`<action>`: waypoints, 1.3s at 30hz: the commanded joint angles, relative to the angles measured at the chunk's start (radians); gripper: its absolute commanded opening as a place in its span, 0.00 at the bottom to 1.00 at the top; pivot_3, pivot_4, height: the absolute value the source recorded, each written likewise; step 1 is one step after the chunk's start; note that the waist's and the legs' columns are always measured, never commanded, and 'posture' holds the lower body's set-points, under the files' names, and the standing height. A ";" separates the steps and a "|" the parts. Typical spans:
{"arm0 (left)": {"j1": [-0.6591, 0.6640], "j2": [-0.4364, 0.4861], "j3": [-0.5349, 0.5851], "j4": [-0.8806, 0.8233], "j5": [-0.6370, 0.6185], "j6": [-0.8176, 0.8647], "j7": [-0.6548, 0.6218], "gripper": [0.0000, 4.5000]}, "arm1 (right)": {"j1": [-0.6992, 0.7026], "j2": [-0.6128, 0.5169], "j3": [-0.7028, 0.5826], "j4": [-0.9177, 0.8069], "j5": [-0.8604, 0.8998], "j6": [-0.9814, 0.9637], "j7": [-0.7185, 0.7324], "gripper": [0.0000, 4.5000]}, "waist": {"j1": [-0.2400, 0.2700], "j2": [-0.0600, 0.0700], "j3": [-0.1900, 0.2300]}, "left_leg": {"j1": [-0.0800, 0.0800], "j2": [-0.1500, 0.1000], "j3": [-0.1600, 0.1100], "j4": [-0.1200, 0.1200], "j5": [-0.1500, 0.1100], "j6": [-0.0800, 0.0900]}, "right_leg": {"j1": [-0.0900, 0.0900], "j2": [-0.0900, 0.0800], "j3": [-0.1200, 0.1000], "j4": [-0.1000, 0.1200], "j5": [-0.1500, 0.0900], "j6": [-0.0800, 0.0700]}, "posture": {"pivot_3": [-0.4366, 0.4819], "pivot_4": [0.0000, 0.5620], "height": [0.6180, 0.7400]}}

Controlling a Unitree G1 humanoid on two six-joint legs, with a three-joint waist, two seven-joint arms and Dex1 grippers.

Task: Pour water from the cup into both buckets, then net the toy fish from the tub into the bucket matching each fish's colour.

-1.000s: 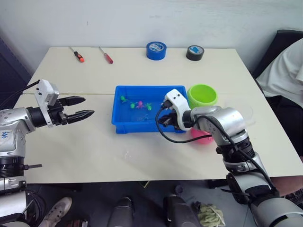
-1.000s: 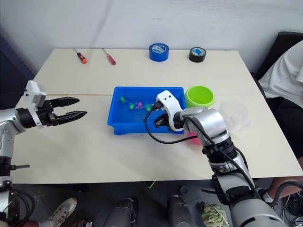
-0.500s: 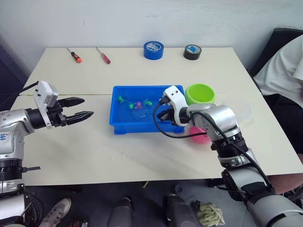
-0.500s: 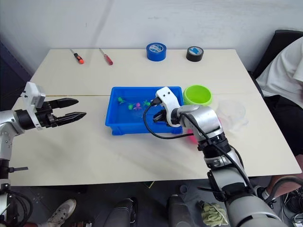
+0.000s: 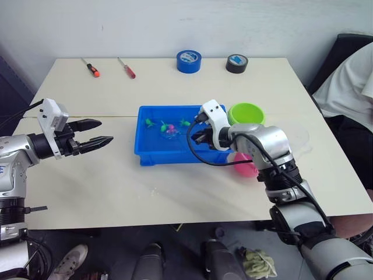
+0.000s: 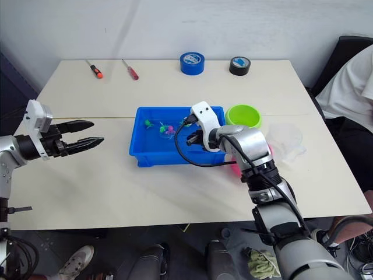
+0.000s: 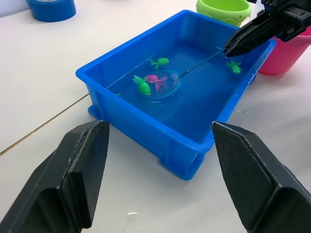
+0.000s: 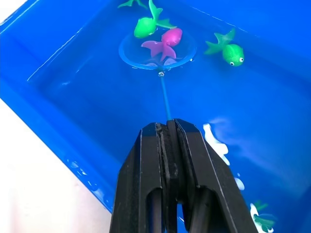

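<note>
Right pincer [image 8: 167, 127] clamped on net [image 8: 158, 48] handle, hoop dipped in tub [image 5: 152, 157] under pink fish [image 8: 166, 40], likely to scoop for pink bucket [image 5: 247, 166]. Green fish [image 8: 146, 25] at hoop rim. Left pincer [image 5: 96, 133] spread wide, idle over worktop [image 5: 116, 186].

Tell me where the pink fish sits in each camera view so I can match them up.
Left eye view: pink fish in the blue tub, toward its back, inside the net hoop.
Right eye view: same spot.
Left wrist view: mid-tub, beside a green fish.
Right wrist view: beyond the right tool, in the hoop.
Shared landmark: the net hoop.
</note>
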 commanded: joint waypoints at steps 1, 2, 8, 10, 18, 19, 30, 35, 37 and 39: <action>-0.021 0.016 0.015 -0.028 -0.018 -0.006 0.002 0.82 | -0.009 -0.034 0.030 -0.060 -0.021 -0.022 0.022 0.00 | 0.000 0.000 0.000 | 0.000 0.000 0.000 0.000 0.000 0.000 | 0.000 0.000 0.000 0.000 0.000 0.000 | 0.48 0.27 0.95; -0.022 0.015 0.014 -0.027 -0.017 -0.006 0.002 0.82 | -0.005 -0.040 0.041 -0.063 -0.026 -0.020 0.026 0.00 | 0.000 0.000 0.000 | 0.000 0.000 0.000 0.000 0.000 0.000 | -0.001 0.000 0.000 0.000 0.000 0.000 | 0.48 0.27 0.95; -0.022 0.013 0.012 -0.032 -0.018 -0.004 0.003 0.82 | 0.012 -0.071 0.093 -0.078 -0.051 -0.019 0.047 0.00 | 0.000 0.000 0.000 | -0.001 0.000 0.002 -0.001 0.000 0.000 | -0.002 0.001 0.002 0.000 0.000 0.000 | 0.48 0.27 0.95; -0.022 0.013 0.013 -0.034 -0.019 -0.003 0.003 0.82 | 0.014 -0.074 0.094 -0.077 -0.055 -0.020 0.049 0.00 | 0.000 0.000 0.000 | -0.001 0.000 0.002 -0.001 0.000 0.000 | -0.002 0.001 0.002 0.001 0.000 0.000 | 0.48 0.27 0.95; -0.023 0.014 0.012 -0.035 -0.018 -0.002 0.003 0.82 | 0.006 -0.089 0.073 -0.077 -0.063 -0.030 0.049 0.00 | 0.000 0.000 0.000 | -0.001 0.000 0.002 -0.001 0.000 0.000 | -0.003 0.001 0.002 0.001 0.000 0.000 | 0.48 0.27 0.95; -0.024 0.013 0.012 -0.035 -0.018 -0.002 0.004 0.82 | 0.006 -0.093 0.072 -0.079 -0.064 -0.030 0.049 0.00 | 0.000 0.000 0.000 | -0.001 0.000 0.002 -0.001 0.000 0.000 | -0.003 0.001 0.002 0.001 0.000 0.000 | 0.48 0.27 0.95; -0.043 0.004 -0.001 -0.026 -0.014 -0.007 0.005 0.82 | 0.028 -0.152 0.082 -0.105 -0.083 -0.030 0.056 0.00 | 0.000 0.000 0.000 | -0.001 0.000 0.003 -0.001 0.000 0.000 | -0.003 0.001 0.002 0.001 0.000 0.000 | 0.48 0.27 0.95; -0.052 0.002 -0.009 -0.018 -0.013 -0.012 0.005 0.82 | 0.024 -0.161 0.062 -0.112 -0.077 -0.029 0.055 0.00 | 0.000 0.000 0.000 | -0.001 0.000 0.003 -0.001 0.000 0.000 | -0.003 0.001 0.003 0.001 0.000 0.000 | 0.48 0.27 0.95; -0.057 0.002 -0.013 -0.013 -0.012 -0.015 0.005 0.82 | 0.021 -0.166 0.053 -0.120 -0.073 -0.027 0.056 0.00 | 0.001 0.000 0.000 | -0.001 0.000 0.003 -0.001 0.000 0.000 | -0.003 0.001 0.003 0.001 0.000 0.000 | 0.48 0.27 0.95; -0.061 0.000 -0.016 -0.009 -0.011 -0.017 0.004 0.82 | 0.019 -0.166 0.044 -0.126 -0.068 -0.020 0.056 0.00 | 0.001 0.000 0.000 | -0.001 0.000 0.003 -0.001 0.000 0.000 | -0.003 0.001 0.003 0.001 0.000 0.000 | 0.48 0.27 0.95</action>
